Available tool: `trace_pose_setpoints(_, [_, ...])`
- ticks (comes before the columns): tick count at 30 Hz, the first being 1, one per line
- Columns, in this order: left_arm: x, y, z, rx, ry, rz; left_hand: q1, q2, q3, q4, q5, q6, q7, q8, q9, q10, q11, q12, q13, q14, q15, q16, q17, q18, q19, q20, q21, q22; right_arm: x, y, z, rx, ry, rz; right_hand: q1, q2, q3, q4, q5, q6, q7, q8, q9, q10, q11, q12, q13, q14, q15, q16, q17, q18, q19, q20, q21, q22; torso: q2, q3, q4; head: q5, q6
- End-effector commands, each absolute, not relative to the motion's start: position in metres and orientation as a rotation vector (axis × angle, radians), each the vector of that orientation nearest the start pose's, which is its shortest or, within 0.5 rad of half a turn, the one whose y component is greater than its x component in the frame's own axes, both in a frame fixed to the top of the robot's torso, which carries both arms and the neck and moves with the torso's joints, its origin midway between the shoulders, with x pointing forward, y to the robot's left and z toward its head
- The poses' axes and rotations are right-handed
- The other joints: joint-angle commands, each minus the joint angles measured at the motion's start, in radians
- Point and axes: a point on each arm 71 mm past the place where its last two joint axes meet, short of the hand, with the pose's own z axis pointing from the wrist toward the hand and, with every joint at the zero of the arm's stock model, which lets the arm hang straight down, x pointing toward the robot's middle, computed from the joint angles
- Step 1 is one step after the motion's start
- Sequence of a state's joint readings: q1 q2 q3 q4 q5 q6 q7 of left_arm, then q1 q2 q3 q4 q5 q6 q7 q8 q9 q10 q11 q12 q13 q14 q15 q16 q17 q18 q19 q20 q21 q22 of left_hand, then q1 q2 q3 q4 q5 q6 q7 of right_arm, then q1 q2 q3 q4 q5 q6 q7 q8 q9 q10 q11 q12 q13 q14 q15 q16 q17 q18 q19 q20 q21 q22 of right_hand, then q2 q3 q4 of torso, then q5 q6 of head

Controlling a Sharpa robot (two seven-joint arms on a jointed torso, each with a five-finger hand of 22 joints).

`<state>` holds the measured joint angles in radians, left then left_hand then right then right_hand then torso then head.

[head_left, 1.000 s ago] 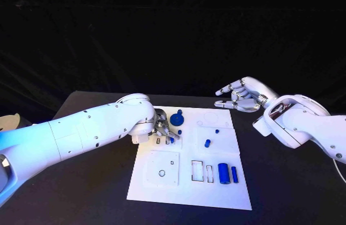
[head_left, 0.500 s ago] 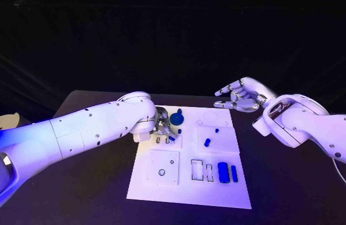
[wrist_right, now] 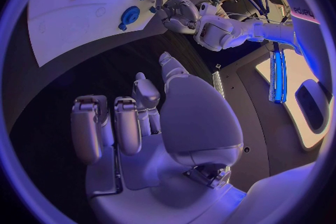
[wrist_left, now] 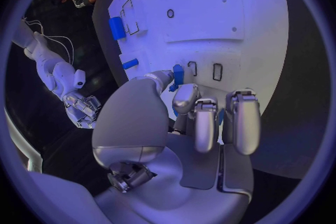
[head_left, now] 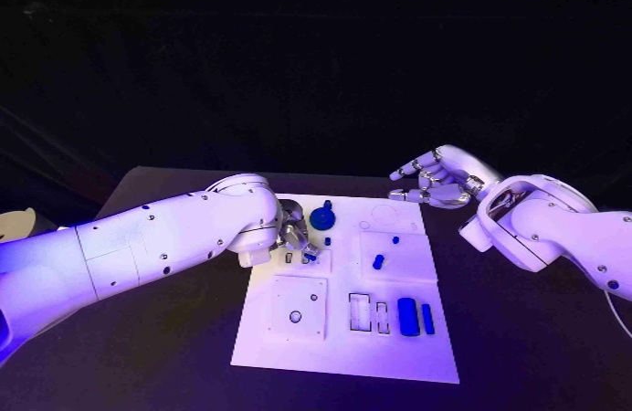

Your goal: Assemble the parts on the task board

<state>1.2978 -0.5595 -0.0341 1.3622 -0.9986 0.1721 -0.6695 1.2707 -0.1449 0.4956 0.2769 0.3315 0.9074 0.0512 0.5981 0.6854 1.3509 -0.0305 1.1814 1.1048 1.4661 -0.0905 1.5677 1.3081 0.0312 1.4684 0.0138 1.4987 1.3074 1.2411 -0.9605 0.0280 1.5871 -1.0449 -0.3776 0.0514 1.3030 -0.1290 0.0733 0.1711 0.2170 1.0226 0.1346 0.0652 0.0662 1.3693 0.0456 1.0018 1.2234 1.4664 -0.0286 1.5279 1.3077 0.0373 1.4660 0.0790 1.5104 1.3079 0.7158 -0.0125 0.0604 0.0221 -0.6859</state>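
Note:
The white task board (head_left: pixel 345 347) lies mid-table. My left hand (head_left: pixel 292 232) hovers low over its far left part and pinches a small blue peg (wrist_left: pixel 178 74) between thumb and a finger, just beside two small slots (wrist_left: pixel 217 71). A blue disc with a knob (head_left: pixel 322 217) sits right behind that hand. Small blue pieces (head_left: pixel 378 261) lie further right. A thick blue cylinder (head_left: pixel 408 316) and a slim blue bar (head_left: pixel 428 318) rest near the front right. My right hand (head_left: pixel 432 177) hangs above the board's far right corner, fingers loosely bent and apart, holding nothing.
Rectangular cut-outs (head_left: pixel 360 310) and a raised square plate with a ring hole (head_left: pixel 295 316) take up the board's front half. Black table (head_left: pixel 527 338) surrounds the board. In the right wrist view the board (wrist_right: pixel 77 17) and my left hand (wrist_right: pixel 175 11) appear.
My left hand stays over the same slots, barely shifted, with the peg still pinched. My right hand has drifted slightly to the left.

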Motion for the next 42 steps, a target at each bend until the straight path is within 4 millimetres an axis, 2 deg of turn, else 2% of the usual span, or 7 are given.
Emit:
trace_pose_setpoints(1, [0.511,0.125,-0.186,-0.208,2.284,-0.421,-0.018,-0.004,0.173,-0.167,0.011,-0.002,-0.008,0.010,0.009,0.007,-0.001,0.007,0.004,0.105,0.000,0.003,0.263,-0.004,0.059,0.004,-0.004,0.142,0.487,-0.239,-0.131,0.181,1.566,0.910,0.008,0.004,-0.007,0.001,0.004,0.006,-0.004,0.002,0.001,-0.005,-0.002,-0.003,-0.001,0.083,0.002,-0.006,0.168,-0.006,0.028,0.002,-0.006,0.127,0.000,0.0002,0.0010,0.002,0.001])
trace_pose_setpoints(17, [0.503,0.132,-0.188,-0.069,2.209,-0.305,-0.038,-0.011,0.199,-0.192,0.020,-0.003,-0.010,0.021,0.026,0.015,-0.004,0.017,0.013,0.105,-0.003,0.003,0.263,-0.009,0.068,0.002,0.011,0.166,0.486,-0.239,-0.133,0.179,1.572,0.909,0.007,0.004,-0.009,0.003,0.004,0.006,-0.004,0.002,0.001,-0.005,-0.002,-0.003,-0.001,0.083,0.002,-0.006,0.168,-0.006,0.027,0.002,-0.006,0.127,0.001,-0.0011,0.0000,0.010,-0.004])
trace_pose_setpoints(23, [0.502,0.132,-0.193,-0.046,2.219,-0.282,-0.042,-0.012,0.202,-0.196,0.021,-0.003,-0.010,0.023,0.029,0.014,-0.004,0.014,0.009,0.105,-0.003,0.003,0.263,-0.010,0.069,0.002,0.012,0.168,0.486,-0.239,-0.133,0.178,1.572,0.909,0.005,0.004,-0.011,0.004,0.004,0.007,-0.004,0.002,0.001,-0.005,-0.002,-0.002,-0.001,0.083,0.002,-0.006,0.169,-0.006,0.027,0.002,-0.007,0.126,0.002,-0.0015,-0.0029,0.013,-0.008])
trace_pose_setpoints(35, [0.501,0.129,-0.201,-0.022,2.249,-0.261,-0.066,-0.009,0.208,-0.200,0.021,0.000,-0.014,0.039,0.042,0.020,-0.007,0.021,0.014,0.105,-0.005,0.003,0.263,-0.010,0.069,0.000,0.013,0.170,0.486,-0.238,-0.133,0.175,1.576,0.911,0.005,0.004,-0.012,0.005,0.004,0.007,-0.004,0.002,0.001,-0.006,-0.002,-0.004,-0.002,0.083,0.002,-0.006,0.168,-0.006,0.028,0.002,-0.007,0.127,0.002,-0.0024,-0.0034,0.013,-0.012])
trace_pose_setpoints(42, [0.501,0.128,-0.203,-0.018,2.257,-0.259,-0.071,-0.008,0.210,-0.201,0.021,-0.001,-0.015,0.043,0.046,0.019,-0.008,0.021,0.013,0.105,-0.006,0.003,0.263,-0.010,0.069,0.000,0.012,0.169,0.486,-0.238,-0.133,0.176,1.577,0.910,0.005,0.004,-0.012,0.005,0.004,0.007,-0.004,0.002,0.001,-0.006,-0.002,-0.004,-0.002,0.083,0.002,-0.006,0.168,-0.006,0.028,0.002,-0.007,0.127,0.002,-0.0015,-0.0024,0.010,-0.015])
